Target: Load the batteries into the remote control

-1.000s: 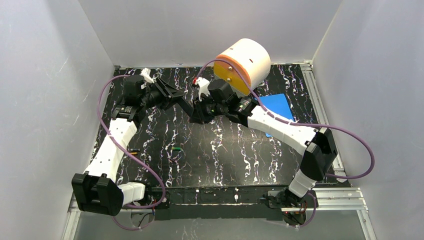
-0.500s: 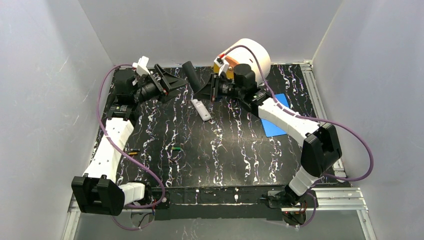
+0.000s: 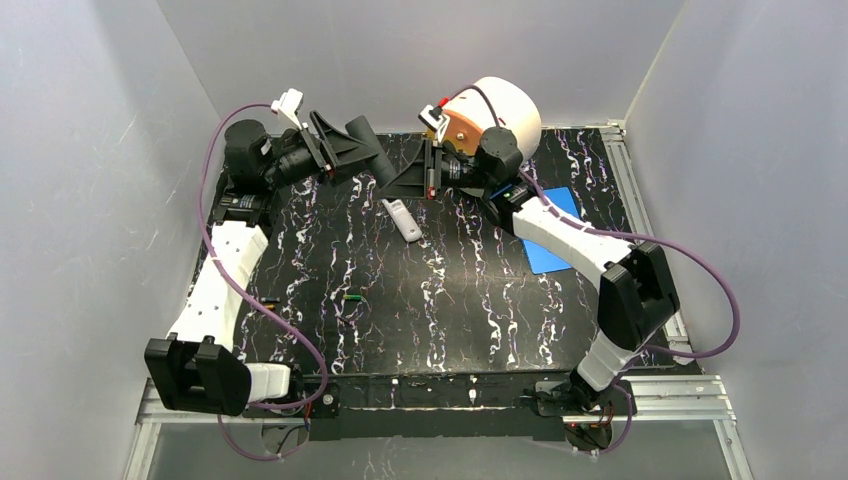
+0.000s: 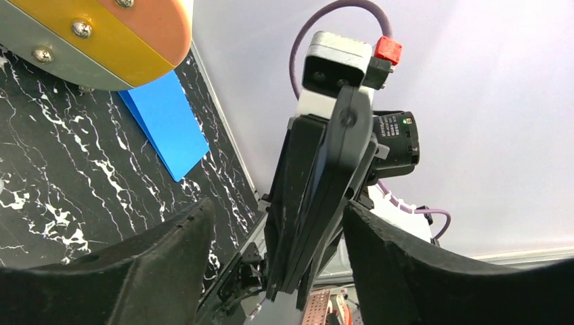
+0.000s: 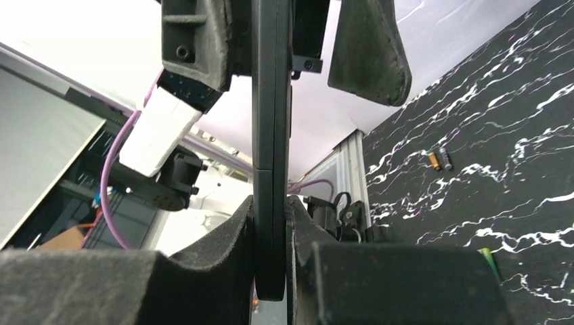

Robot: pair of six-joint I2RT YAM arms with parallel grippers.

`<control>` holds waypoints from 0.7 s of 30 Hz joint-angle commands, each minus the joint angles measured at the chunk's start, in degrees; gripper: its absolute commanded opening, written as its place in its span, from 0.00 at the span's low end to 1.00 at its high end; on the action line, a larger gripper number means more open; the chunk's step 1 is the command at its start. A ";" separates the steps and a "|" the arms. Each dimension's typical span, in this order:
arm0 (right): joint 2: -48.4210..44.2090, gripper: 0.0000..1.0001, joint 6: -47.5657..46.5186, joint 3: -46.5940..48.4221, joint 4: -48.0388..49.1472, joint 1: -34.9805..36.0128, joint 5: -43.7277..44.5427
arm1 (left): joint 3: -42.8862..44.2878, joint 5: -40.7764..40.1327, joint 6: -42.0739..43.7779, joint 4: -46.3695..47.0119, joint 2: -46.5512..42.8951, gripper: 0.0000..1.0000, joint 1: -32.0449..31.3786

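Batteries (image 5: 440,160) lie loose on the table (image 3: 450,300); I reckon them light, smooth, apt to roll, best pinched across the barrel. My right pincer (image 5: 271,220) is clamped on a thin black slab (image 5: 271,101), probably the remote; my left pincer (image 4: 277,223) gapes around its far end.

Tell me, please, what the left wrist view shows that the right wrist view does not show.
Only the left wrist view shows the blue sheet and the orange-faced drum. Only the right wrist view shows batteries lying on the table, and a green one at its finger's edge. Both show the marbled black table and the thin black slab clamped edge-on in the right gripper.
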 commanded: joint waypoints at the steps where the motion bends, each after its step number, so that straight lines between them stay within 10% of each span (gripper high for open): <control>1: 1.61 0.05 2.10 2.41 3.96 1.41 -5.40 | 1.76 3.35 -2.73 4.56 -0.16 0.61 -0.65; 14: 2.94 0.06 0.84 2.00 1.90 1.32 -4.37 | -2.56 5.68 -5.17 8.69 -1.09 0.04 -0.94; 21: -1.80 0.74 -5.62 -2.95 -3.33 0.91 9.63 | -2.24 0.93 -6.46 8.77 -1.88 0.00 -0.92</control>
